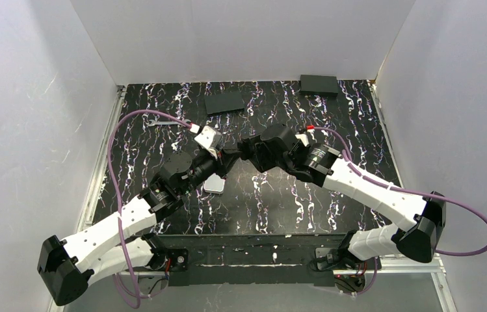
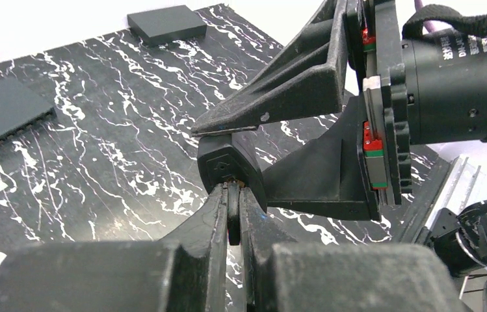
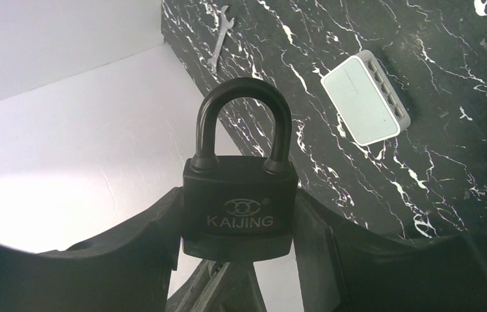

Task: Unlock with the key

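My right gripper (image 3: 237, 218) is shut on the black padlock (image 3: 237, 201) and holds it above the table. Its shackle (image 3: 244, 117) sits seated in the body. My left gripper (image 2: 234, 192) is shut on the key (image 2: 234, 214). Only the edge of the key's black head shows between the fingers; its blade is almost wholly hidden at the padlock's underside (image 2: 224, 162). A glint of brass shows there. In the top view the left gripper (image 1: 226, 161) and the right gripper (image 1: 246, 151) meet tip to tip over the mat's middle.
A small white box (image 1: 214, 185) lies on the mat under the left gripper, also in the right wrist view (image 3: 364, 97). A silver wrench (image 1: 162, 121) lies far left. Two flat black boxes (image 1: 224, 102) (image 1: 318, 84) lie at the back. White walls enclose the mat.
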You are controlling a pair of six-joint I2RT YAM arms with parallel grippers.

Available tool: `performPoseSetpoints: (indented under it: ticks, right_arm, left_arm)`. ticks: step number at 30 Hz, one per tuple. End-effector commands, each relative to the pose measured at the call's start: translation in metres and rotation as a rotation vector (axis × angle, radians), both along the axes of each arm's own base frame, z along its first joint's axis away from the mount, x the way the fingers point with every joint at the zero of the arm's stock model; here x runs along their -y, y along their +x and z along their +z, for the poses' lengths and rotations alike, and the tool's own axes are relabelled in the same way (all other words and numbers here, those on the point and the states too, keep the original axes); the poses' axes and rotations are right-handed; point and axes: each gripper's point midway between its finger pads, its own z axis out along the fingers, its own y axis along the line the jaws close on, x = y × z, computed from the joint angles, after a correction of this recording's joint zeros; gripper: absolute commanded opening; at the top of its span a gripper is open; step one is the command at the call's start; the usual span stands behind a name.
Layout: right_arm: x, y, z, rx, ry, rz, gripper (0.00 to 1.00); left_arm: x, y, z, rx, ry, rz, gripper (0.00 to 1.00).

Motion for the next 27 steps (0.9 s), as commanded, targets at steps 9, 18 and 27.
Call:
performPoseSetpoints:
  ticks: [9,18,27]
  right_arm:
    - [-0.013,0.015,0.075,0.218,0.003,0.083,0.01]
    - [-0.027,0.007,0.059,0.151,0.003,0.143,0.01]
    - [-0.033,0.005,0.055,0.126,-0.01,0.175,0.01]
  left_arm:
    - [-0.013,-0.002,-0.001,0.067,0.115,-0.007,0.0]
    - [-0.022,-0.003,0.0,0.144,0.196,-0.011,0.0]
    - [-0.028,-0.003,-0.001,0.235,0.321,-0.038,0.0]
